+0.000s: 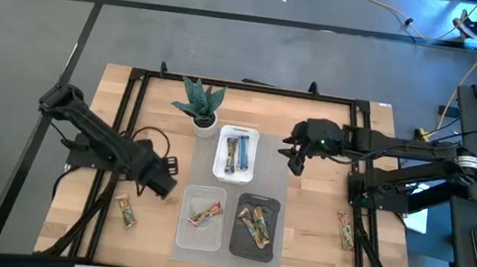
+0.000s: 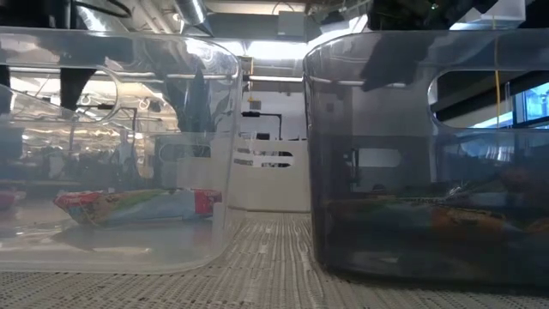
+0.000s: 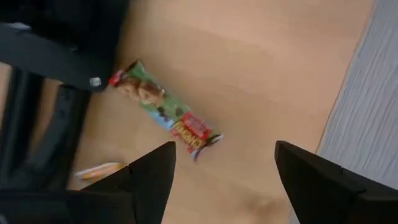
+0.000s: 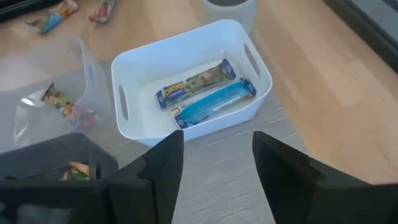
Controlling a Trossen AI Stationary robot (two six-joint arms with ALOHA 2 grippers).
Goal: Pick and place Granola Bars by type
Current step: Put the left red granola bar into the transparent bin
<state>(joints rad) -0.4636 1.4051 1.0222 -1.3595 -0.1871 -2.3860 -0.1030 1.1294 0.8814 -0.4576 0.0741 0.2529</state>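
Granola bar (image 3: 163, 109) lying loose on the tabletop (image 1: 298, 241), below the left end effector (image 3: 224, 165), fingers apart and empty, poised to descend and grasp; right end effector (image 4: 214, 155) apart, idle.

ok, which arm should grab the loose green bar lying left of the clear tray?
Left. Its hand hangs open just beside that green bar; the right hand is over by the white tray.

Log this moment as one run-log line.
left gripper: open, empty, above green bar on table | right gripper: open, empty, near white tray holding two blue bars | sorting unfinished
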